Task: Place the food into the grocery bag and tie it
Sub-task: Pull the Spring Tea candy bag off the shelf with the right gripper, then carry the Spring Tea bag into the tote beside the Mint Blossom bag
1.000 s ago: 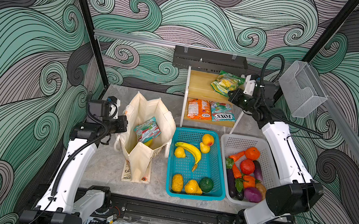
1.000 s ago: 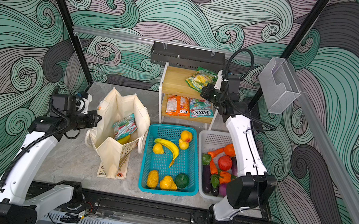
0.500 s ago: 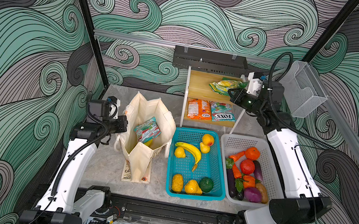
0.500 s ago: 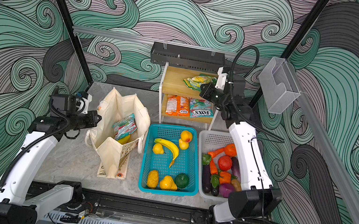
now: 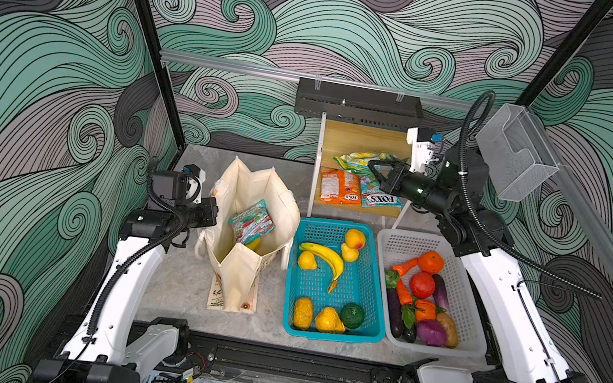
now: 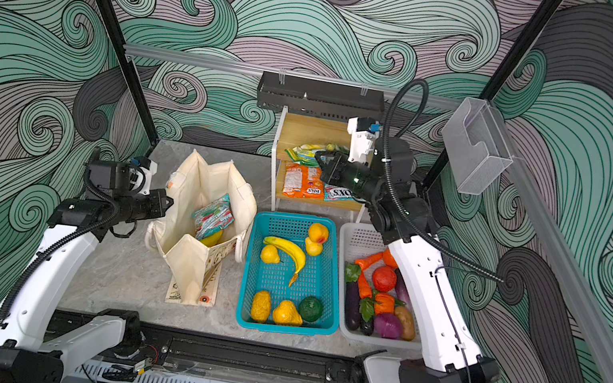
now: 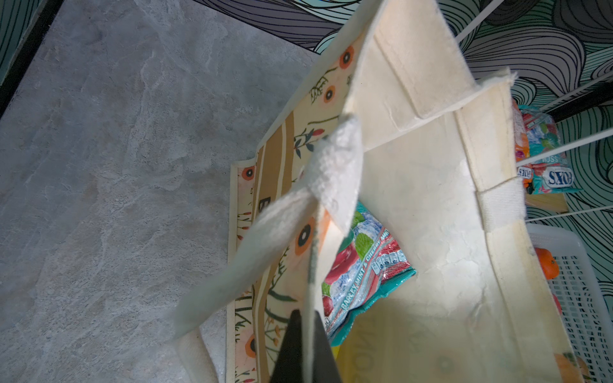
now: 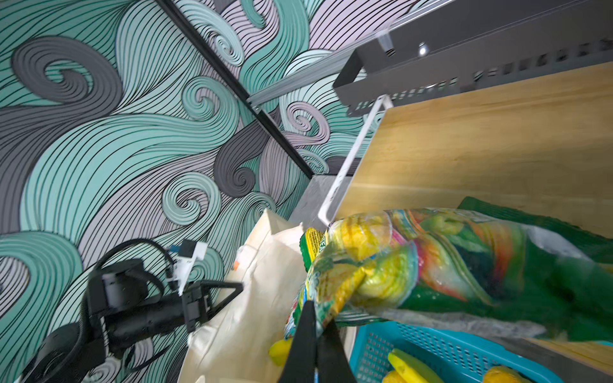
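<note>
One teal-red packet in the grocery bag, two more packets on the lower shelf. Your left fingers pinch the bag rim. Your right arm is stretched level to the top shelf, right fingers clamped on one green-yellow packet.

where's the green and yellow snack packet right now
The packet is at the back, right of centre in the top left view and about at the centre in the top right view, over the rack's upper shelf, pinched by the shut right gripper.
</note>
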